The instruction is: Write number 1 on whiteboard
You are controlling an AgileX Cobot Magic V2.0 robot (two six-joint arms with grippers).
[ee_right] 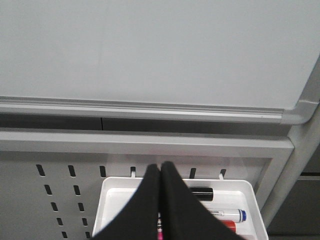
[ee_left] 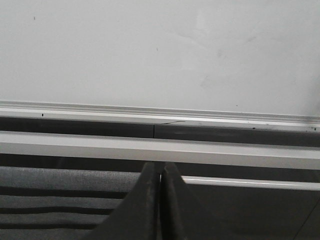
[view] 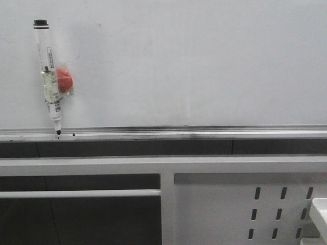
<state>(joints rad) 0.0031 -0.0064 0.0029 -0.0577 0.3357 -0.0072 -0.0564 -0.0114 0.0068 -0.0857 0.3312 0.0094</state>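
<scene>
The whiteboard (view: pixel 194 61) fills the upper front view, with its silver tray rail (view: pixel 179 133) along the lower edge. No number 1 stroke shows on it. A clear marker with a black cap (view: pixel 49 76) hangs nearly upright at the board's left, held by a red magnet (view: pixel 64 80), its tip down on the rail. Neither gripper shows in the front view. My left gripper (ee_left: pixel 160 167) is shut and empty, below the whiteboard (ee_left: pixel 160 50) and rail (ee_left: pixel 150 114). My right gripper (ee_right: pixel 160 166) is shut, below the board's right end (ee_right: pixel 150 45).
A white metal frame with slotted holes (view: pixel 245 204) stands under the rail. A white tray (ee_right: pixel 248 191) hangs on it under my right gripper, holding a black-capped marker (ee_right: pixel 202 193), a blue-capped marker (ee_right: pixel 230 215) and a red one (ee_right: pixel 227 226). The tray's corner (view: pixel 319 209) shows at the front view's right edge.
</scene>
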